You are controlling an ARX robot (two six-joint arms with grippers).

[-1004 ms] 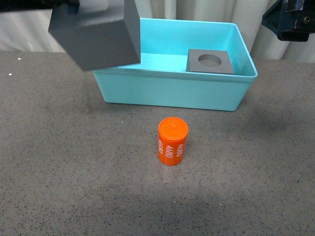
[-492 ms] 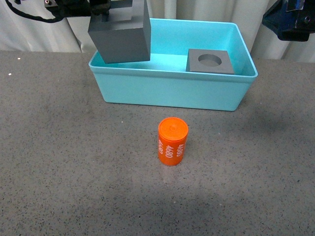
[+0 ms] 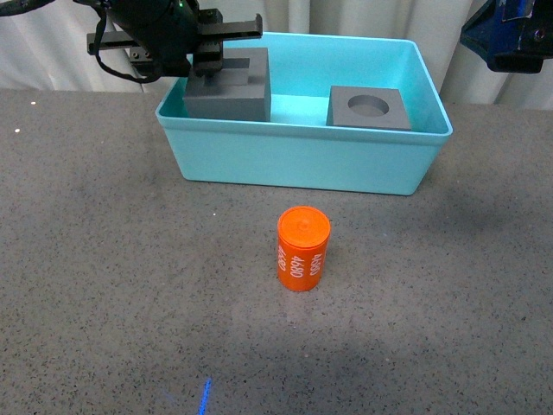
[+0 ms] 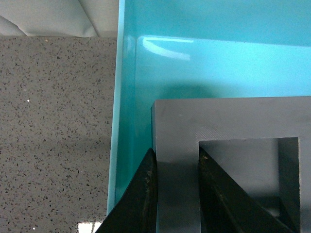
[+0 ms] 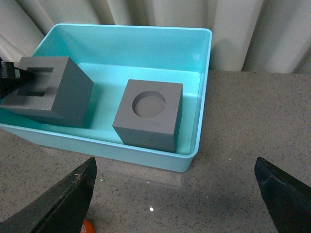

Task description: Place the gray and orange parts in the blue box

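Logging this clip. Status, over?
Left hand shut on square-hole cube, inside box. Right hand open. Orange cylinder on table, outside box. Nothing in the way.

Inside the blue box you find bare floor between the square-recess cube at its left end and the round-recess cube toward its right, and along the far wall behind both. The left pincer, clamped over one wall of the square-recess cube, blocks the space above that cube. On the worktop the upright orange cylinder stands clear on every side.
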